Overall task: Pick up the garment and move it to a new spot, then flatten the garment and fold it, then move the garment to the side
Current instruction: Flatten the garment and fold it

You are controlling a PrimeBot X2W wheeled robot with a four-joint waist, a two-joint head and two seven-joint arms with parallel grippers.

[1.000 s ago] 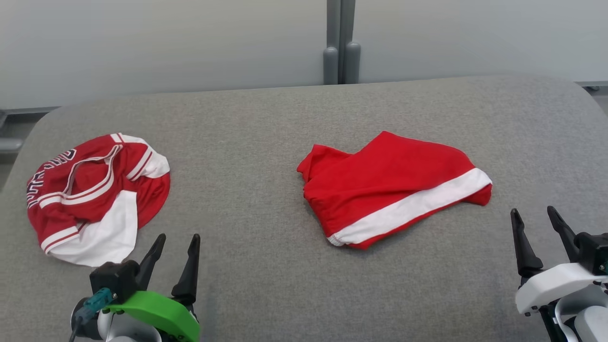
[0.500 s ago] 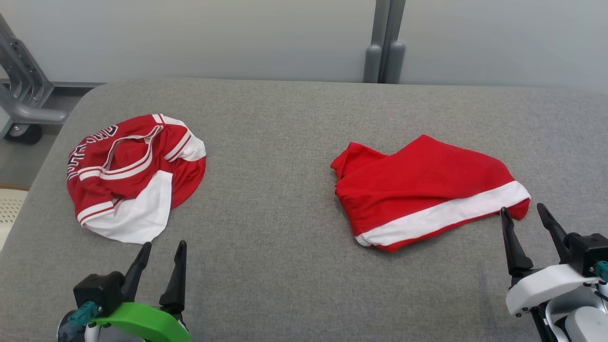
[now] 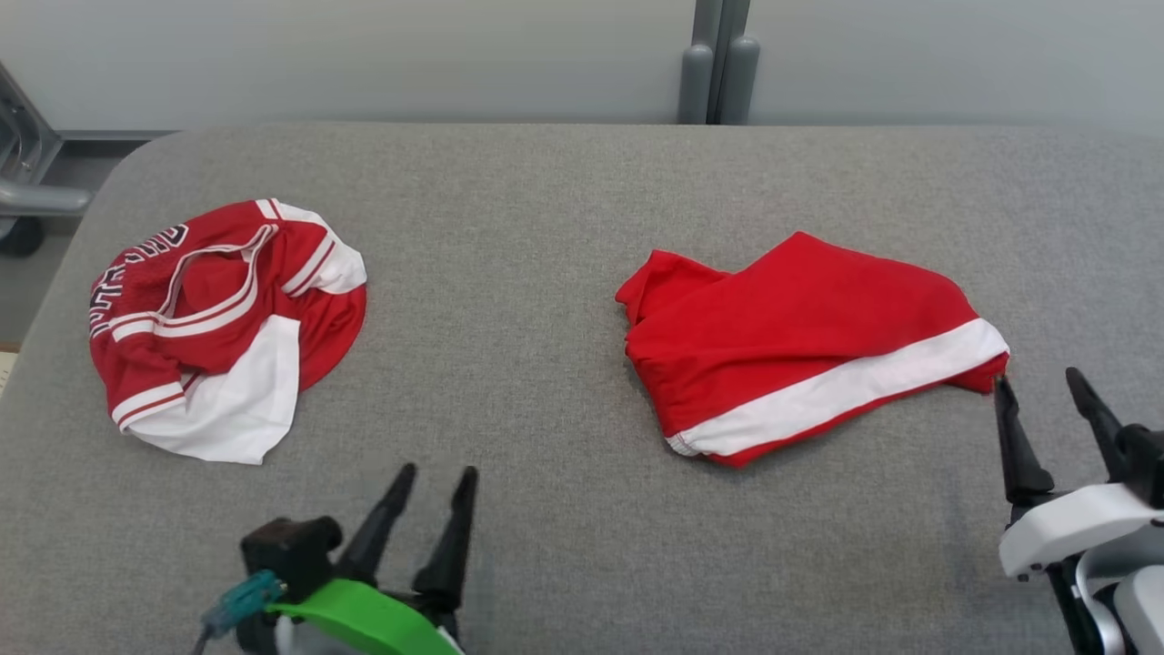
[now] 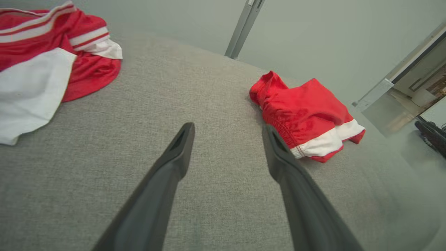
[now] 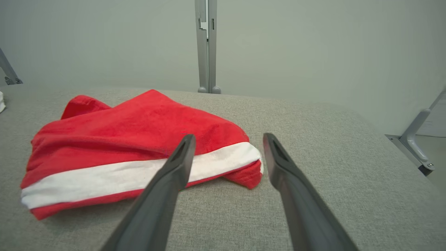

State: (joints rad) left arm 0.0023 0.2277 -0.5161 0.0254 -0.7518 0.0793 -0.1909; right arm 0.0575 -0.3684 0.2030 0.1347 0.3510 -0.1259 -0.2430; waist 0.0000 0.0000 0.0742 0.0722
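A red garment (image 3: 800,337) with a broad white band along its near edge is seen lying loosely folded and somewhat rumpled on the right half of the grey fabric-covered surface (image 3: 509,273). A bunched corner is raised at its left end. In the right wrist view the band is seen to run its whole length above a narrow red hem (image 5: 139,139). The right gripper (image 3: 1038,382) is held just beside the garment's right corner with its fingers spread wide and nothing between them; whether a fingertip touches the cloth cannot be told. The left gripper (image 3: 437,473) is likewise spread wide and empty, over bare surface near the front edge, well apart from the garment (image 4: 303,115). A crumpled red and white jersey (image 3: 227,327) with lettering is laid at the far left. Behind the surface a pale grey wall (image 3: 364,55) is divided by a grey post (image 3: 718,55), and a metal frame (image 3: 27,173) is glimpsed at the left.
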